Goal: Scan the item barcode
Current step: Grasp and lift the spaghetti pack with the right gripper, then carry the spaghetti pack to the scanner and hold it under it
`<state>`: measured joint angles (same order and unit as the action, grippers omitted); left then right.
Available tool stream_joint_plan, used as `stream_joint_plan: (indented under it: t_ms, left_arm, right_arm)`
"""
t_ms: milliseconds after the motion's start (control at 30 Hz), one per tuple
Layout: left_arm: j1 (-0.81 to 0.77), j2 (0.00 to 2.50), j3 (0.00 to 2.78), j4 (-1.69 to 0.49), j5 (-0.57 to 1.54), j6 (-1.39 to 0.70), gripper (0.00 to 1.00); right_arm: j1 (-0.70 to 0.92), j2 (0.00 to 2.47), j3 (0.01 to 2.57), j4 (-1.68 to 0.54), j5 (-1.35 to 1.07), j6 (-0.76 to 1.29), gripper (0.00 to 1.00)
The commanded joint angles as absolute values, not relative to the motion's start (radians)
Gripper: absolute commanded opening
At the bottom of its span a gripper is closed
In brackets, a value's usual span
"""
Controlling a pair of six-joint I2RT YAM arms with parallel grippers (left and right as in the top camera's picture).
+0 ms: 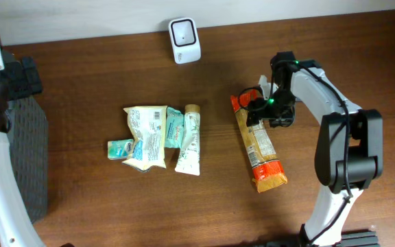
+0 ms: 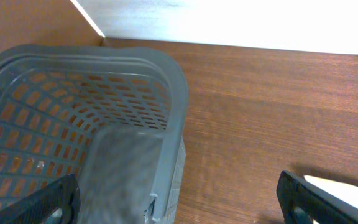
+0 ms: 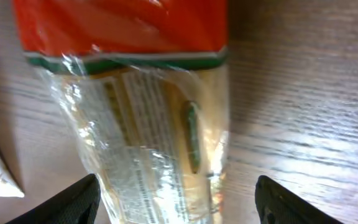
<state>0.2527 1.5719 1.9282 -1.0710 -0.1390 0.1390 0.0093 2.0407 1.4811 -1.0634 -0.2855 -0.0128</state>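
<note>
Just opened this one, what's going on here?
The right end effector sits low over a long clear packet with orange ends. Its open fingers straddle the packet near one end and are not closed on it. The white barcode scanner stands at the table's far edge. The left end effector hangs open above a grey basket.

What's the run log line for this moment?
right gripper: open, astride snack packet on table | left gripper: open, by basket

It looks like a mock shop checkout on a wooden desk (image 1: 115, 75), with a white barcode scanner (image 1: 184, 40) at the back, packaged groceries (image 1: 149, 137) laid out and a grey plastic shopping basket (image 2: 166, 68) alongside.
</note>
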Motion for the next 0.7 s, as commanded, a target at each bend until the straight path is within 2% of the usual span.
stream_joint_plan:
  t_ms: [0,167,200,267,333,467,600,667]
  left_arm:
    - [0.257,1.571,1.934,-1.072,-0.139,0.155,0.99]
    - [0.257,1.571,1.934,-1.072,-0.139,0.155,0.99]
    - [0.257,1.571,1.934,-1.072,-0.139,0.155,0.99]
    - [0.257,1.571,1.934,-1.072,-0.139,0.155,0.99]
    - [0.257,1.571,1.934,-1.072,-0.139,0.155,0.99]
    - [0.257,1.571,1.934,-1.072,-0.139,0.155,0.99]
    - [0.257,1.571,1.934,-1.072,-0.139,0.155,0.99]
    - [0.257,1.571,1.934,-1.072,-0.139,0.155,0.99]
  right_arm:
    - [-0.015,2.041,1.418,-1.024,-0.259,-0.030,0.72]
    - [-0.027,2.061,1.322,-0.960,-0.466,-0.153,0.71]
    - [-0.027,2.069,1.287,-0.926,-0.487,-0.153,0.67]
    - [-0.027,2.074,1.213,-0.850,-0.508,-0.153,0.51]
    - [-0.027,2.075,1.177,-0.815,-0.535,-0.153,0.39]
    - [-0.030,2.075,1.176,-0.795,-0.650,-0.153,0.04]
    - [-0.055,2.069,1.266,-0.873,-0.815,-0.154,0.04]
    - [-0.073,2.046,1.380,-1.014,-0.928,-0.245,0.04]
